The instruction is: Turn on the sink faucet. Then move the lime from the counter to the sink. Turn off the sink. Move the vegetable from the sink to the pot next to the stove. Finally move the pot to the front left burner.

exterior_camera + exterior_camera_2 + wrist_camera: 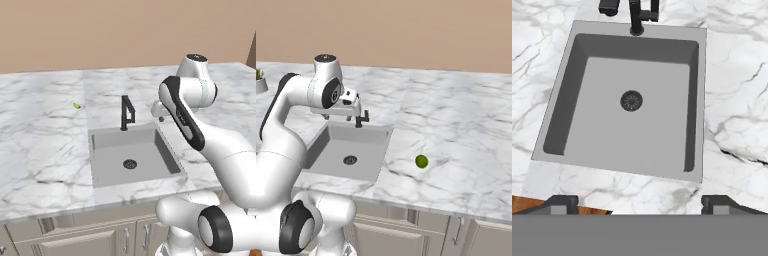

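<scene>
White marble counter (45, 150) with grey veins runs wall to wall beneath a plain tan wall, over beige cabinets; we read it from the left. In the left base view a tiny yellow-green speck (77, 105) lies at ten o'clock from the sink (112, 172), well apart from it; the grey basin sits recessed in the slab, its round dark drain (631, 100) bare; the sink faucet (127, 113), slim and black, stands upright at the basin's twelve o'clock rim. Our gripper (639, 202) hangs above the sink's near edge, looking down into it; its two dark fingertips (559, 202) stand wide apart, released, gripping nothing and touching nothing. In the right base view the hand (351, 104) sits just beside the faucet top. Furthest right, the lime (421, 161) rests on the counter at three o'clock from the sink, near its rim but apart from it.
</scene>
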Controlling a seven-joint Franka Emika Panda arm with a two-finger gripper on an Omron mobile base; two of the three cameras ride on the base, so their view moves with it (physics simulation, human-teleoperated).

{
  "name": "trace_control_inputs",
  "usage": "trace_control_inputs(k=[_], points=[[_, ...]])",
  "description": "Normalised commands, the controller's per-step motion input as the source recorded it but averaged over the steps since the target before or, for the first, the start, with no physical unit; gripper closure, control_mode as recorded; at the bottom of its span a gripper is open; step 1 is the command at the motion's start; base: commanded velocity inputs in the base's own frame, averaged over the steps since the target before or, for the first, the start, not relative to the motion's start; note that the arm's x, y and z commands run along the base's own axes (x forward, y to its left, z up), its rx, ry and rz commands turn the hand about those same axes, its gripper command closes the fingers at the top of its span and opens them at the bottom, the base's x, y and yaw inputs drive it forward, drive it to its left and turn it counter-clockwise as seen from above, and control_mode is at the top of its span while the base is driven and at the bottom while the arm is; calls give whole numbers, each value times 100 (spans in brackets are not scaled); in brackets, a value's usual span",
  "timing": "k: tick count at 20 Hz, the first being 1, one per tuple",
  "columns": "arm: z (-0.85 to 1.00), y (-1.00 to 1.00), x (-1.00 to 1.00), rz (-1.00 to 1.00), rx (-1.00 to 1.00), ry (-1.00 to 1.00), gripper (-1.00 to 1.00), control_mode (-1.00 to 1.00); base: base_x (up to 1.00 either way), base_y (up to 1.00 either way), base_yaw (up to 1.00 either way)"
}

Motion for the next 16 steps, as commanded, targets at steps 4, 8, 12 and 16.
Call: trace_control_inputs(k=[4,8,12,16], points=[[0,0,0,0,0,0,-100,100,1,-36,0],[0,0,0,0,0,0,-100,100,3,-42,0],[0,0,0,0,0,0,-100,100,10,-45,0],[0,0,0,0,0,0,-100,100,25,-31,0]])
